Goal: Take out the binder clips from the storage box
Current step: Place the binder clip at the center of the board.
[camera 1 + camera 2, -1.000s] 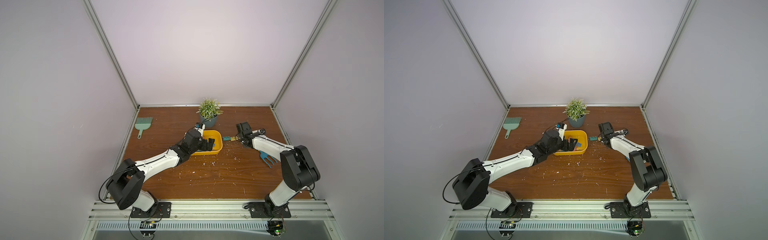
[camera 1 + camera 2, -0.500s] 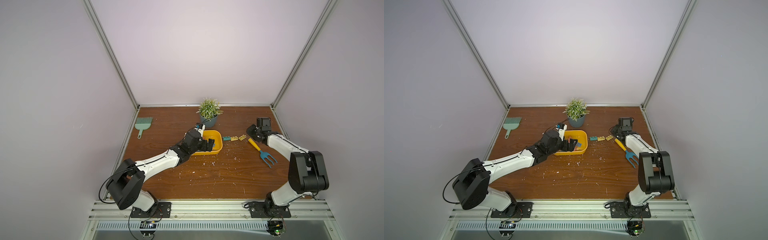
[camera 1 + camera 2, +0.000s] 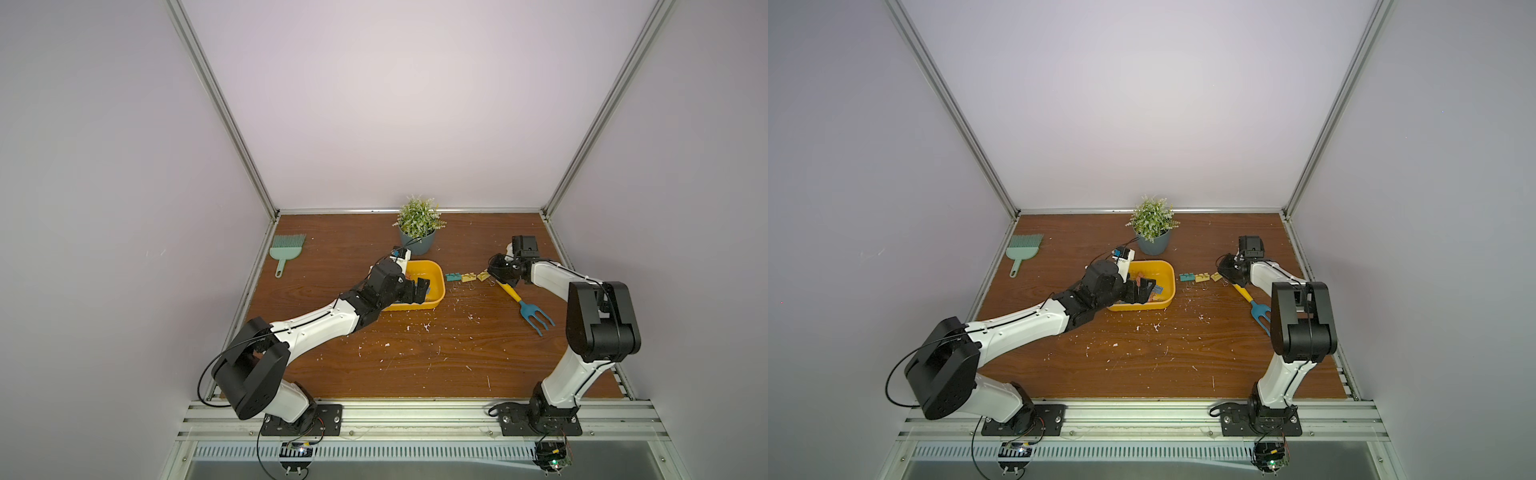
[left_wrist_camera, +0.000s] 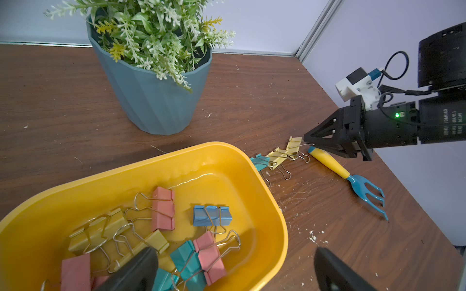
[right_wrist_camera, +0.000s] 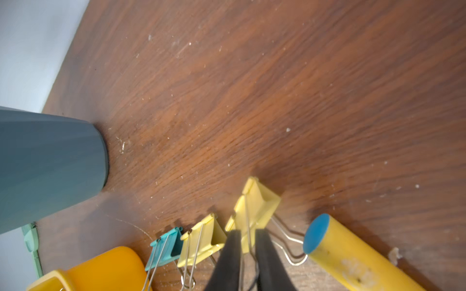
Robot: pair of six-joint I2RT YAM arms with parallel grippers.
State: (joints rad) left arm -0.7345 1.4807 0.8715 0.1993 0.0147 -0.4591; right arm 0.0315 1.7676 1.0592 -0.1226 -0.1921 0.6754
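left claw (image 4: 234,252) spread over storage box (image 4: 252,181) | right claw (image 5: 248,233) straddling yellow clip (image 5: 257,201), grip unclear

On my remote feed I log: storage box (image 4: 176,168) in glossy, smooth yellow plastic; binder clips (image 4: 163,209) with satin pastel-painted bodies and bright bare wire handles; table (image 4: 63,100) of matt brown wood grain, crumb-flecked; plant pot (image 4: 153,100) in matt faceted grey-blue plastic; fork tool (image 4: 330,163) in scuffed plastic.
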